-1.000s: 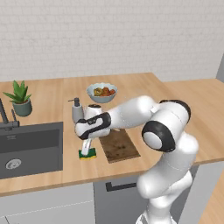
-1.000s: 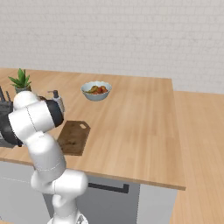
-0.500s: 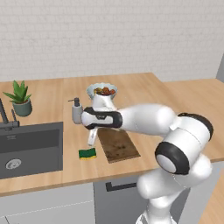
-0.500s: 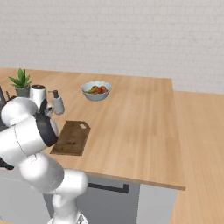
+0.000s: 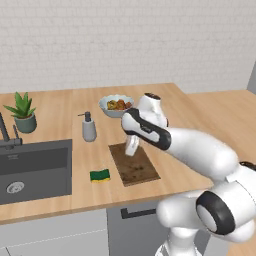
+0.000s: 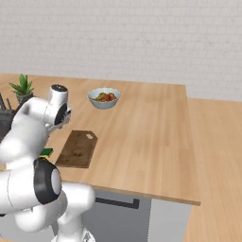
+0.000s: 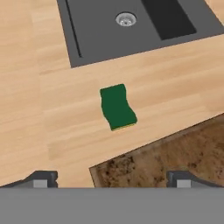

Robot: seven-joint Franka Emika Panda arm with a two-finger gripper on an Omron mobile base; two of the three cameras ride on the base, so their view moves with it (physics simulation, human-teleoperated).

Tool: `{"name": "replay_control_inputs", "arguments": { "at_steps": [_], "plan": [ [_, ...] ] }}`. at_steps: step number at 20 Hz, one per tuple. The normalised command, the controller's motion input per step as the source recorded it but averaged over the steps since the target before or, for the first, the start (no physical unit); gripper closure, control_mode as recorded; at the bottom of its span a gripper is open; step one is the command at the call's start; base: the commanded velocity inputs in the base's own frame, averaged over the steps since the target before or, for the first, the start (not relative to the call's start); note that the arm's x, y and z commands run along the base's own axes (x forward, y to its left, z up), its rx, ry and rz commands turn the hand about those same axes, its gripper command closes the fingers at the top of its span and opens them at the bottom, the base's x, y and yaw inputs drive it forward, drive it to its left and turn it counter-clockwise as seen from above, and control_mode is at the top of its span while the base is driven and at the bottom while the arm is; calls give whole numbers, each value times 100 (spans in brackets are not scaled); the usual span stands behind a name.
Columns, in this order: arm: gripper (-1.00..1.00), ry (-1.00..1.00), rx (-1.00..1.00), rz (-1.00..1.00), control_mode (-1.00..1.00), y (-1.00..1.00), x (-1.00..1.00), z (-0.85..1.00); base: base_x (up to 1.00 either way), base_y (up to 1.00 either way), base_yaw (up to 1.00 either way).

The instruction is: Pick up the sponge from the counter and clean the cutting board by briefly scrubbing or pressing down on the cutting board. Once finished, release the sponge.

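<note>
- Sink [image 5: 35, 167] sits at the left of the counter [image 5: 190, 115], with a plant [image 5: 22, 111] behind it at the far left.
- Soap bottle [image 5: 88, 127] stands between sink and bowl [image 5: 115, 104], on the far side of the sponge.
- Sponge [image 5: 100, 175] lies flat on the counter, green side up, between sink and board [image 5: 134, 164] – just beside the board's left edge, not touching it and held by nothing.
- It looks light and soft; it will likely squash under a pinch, so I would take it across its short width, on the two long sides, and press down gently.
- Gripper [image 7: 111, 178] hangs above the board's near left part, empty, its jaws spread wide – both tips stand well apart at the bottom of the hand view.
- Hand view gives what the base views lack: the sponge [image 7: 117, 106] from straight above, its wavy outline and thin yellow edge, plus the sink drain [image 7: 126, 19].
- Right base view shows the board's handle notch [image 6: 89, 136] and the broad bare counter to the right; there the arm covers most of the sponge [image 6: 46, 152].
</note>
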Motion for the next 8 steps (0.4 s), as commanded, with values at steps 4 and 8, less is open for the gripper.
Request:
{"name": "replay_control_inputs", "arguments": {
  "at_steps": [4, 8],
  "plan": [
    [-100, -11, 25, 0, -100, -100, 0, 39, 0, 0, 0],
    [-100, -5, 21, -1, -100, -99, 0, 62, 0, 0, 0]
  ]
}}
